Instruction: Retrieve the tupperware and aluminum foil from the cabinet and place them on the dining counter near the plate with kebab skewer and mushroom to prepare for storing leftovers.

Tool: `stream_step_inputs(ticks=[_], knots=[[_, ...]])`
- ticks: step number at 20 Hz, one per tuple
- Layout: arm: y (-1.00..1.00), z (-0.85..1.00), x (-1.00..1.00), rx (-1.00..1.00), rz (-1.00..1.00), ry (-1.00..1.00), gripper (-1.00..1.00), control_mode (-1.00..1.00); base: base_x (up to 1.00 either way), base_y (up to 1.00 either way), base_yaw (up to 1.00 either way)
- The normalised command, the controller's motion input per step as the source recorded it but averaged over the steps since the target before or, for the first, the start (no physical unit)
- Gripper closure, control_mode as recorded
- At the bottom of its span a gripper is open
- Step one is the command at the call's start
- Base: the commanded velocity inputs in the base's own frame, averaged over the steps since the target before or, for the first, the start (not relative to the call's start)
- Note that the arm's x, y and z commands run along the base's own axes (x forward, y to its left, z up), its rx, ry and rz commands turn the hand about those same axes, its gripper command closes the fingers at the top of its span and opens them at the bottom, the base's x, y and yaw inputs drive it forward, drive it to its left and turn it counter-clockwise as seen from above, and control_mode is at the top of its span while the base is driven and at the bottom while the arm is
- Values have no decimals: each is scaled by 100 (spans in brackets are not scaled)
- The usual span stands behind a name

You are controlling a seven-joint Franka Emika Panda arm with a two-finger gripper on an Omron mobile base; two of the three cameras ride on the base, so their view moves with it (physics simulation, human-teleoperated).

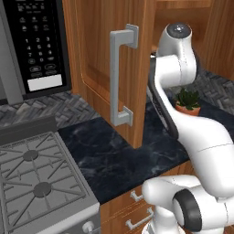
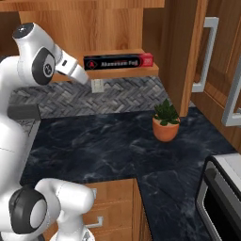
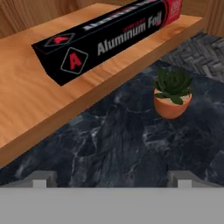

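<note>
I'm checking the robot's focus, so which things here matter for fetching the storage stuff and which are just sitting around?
Part of the job:
- foil box, lying on the cabinet shelf
- gripper, open, empty, short of the box

Just sitting around:
- potted plant on the counter
- stove
- microwave

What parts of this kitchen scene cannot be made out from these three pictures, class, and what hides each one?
- Cabinet shelf, right base view: its left part is hidden behind the white arm.
- Aluminum foil box, hand view: its far end is cut off by the top edge.
- Potted plant, left base view: partly hidden by the arm.
- Microwave, left base view: button labels too small to read.
</note>
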Motion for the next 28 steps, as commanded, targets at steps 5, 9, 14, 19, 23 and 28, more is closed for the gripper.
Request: stream_step_inputs(ticks=[5,9,14,19,23,28], knots=[[25,13,27,-4,0,0,-100,-100,0,0,0],[4,-11,39,-3,0,0,-100,-100,0,0,0],[0,-26,47,-4,0,0,-100,-100,0,0,0],[0,-28,55,-7,0,0,-100,-100,0,0,0],[0,-12,62,-7,0,0,-100,-100,0,0,0],[7,-2,64,-5,0,-1,-100,-100,0,0,0]])
